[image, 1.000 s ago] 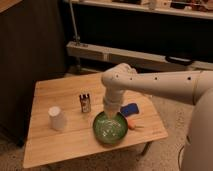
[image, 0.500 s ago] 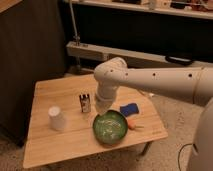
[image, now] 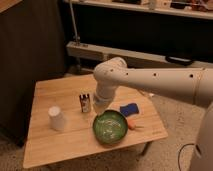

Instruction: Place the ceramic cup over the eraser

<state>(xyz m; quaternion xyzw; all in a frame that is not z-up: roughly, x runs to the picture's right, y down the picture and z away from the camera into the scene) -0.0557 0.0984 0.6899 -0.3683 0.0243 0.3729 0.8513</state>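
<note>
Nearest the camera, the front edge of a pale wooden table (image: 60, 150) with visible plank grain runs across a speckled floor (image: 172, 157). On it, close to that edge, sits a round green bowl (image: 110, 127) with a glossy, mottled inside. Just right of the bowl lies a small orange item (image: 132, 124). Left of the bowl, well apart from it, the ceramic cup (image: 56, 118) stands alone, plain white, smooth and tapered, with the narrower end up.

Just behind the bowl's left rim the gripper (image: 97, 106) hangs at the end of a smooth white arm (image: 150, 80) reaching in from the right; its jaws are pressed together with nothing seen between them. Just beside it on the left stands the eraser (image: 85, 102), a small dark upright block with pale markings too small to read. Further right lies a flat blue object (image: 130, 108). Behind the table a pale rail (image: 95, 51) crosses a dark wall.
</note>
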